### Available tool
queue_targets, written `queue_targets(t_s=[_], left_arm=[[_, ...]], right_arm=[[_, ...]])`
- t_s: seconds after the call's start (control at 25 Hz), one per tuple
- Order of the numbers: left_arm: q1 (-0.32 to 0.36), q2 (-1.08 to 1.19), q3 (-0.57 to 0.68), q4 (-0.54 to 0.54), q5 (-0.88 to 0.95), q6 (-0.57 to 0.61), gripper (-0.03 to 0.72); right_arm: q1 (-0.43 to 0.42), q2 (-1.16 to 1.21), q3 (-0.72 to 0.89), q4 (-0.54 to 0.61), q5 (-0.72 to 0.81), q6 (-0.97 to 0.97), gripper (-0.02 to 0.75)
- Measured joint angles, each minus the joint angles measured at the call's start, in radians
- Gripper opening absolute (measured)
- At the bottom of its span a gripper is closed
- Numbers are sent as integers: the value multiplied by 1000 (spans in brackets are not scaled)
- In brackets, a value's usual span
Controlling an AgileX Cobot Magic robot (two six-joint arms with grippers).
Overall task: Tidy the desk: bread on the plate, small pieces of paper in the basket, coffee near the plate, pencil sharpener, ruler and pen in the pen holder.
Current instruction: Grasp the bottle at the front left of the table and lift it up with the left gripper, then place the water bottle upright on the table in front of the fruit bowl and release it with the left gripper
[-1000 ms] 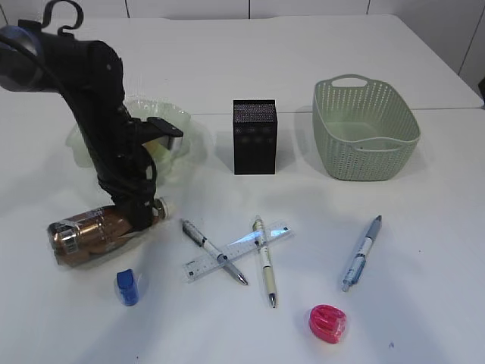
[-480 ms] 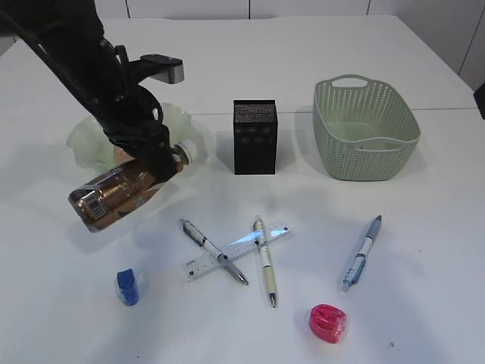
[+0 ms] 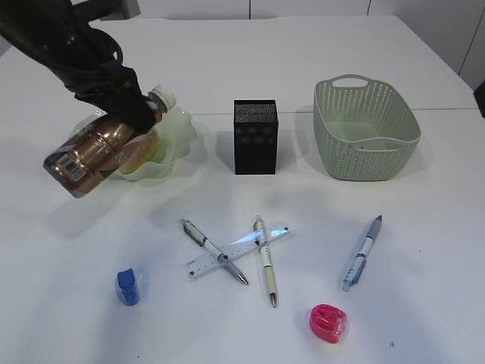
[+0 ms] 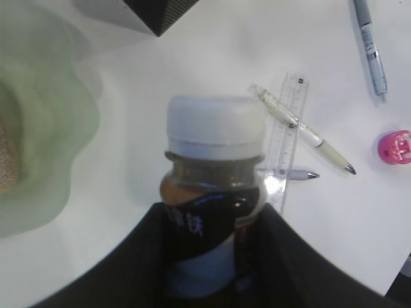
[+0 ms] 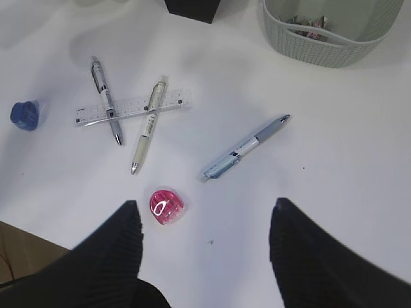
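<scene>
- Near the tabletop (image 3: 424,303)'s front edge, the right hand (image 5: 205,247) hangs wide open, holding nothing, above a pink sharpener (image 3: 328,323).
- Mid-tabletop, the ruler (image 3: 238,250) lies crossed by two pens.
- Toward the far left, the left hand (image 3: 125,106) grips the coffee bottle (image 3: 98,148), tilted, lifted over the green plate (image 3: 176,135).

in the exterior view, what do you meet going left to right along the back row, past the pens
coffee held tilted in the left gripper → plate → pen holder → basket
</scene>
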Motion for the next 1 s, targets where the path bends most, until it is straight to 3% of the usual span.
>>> queue_targets(t_s=[0.68,0.8,1.0], left_arm=[[0,-219,4,15,72,-26,273],[0,-278,53,15,72,-34,273],[0,-414,242,27,44,-36,272]], right_arm=[[0,0,0,0,-1,0,493],[0,0,0,0,-1,0,493],[0,0,0,2,-1,0,493]])
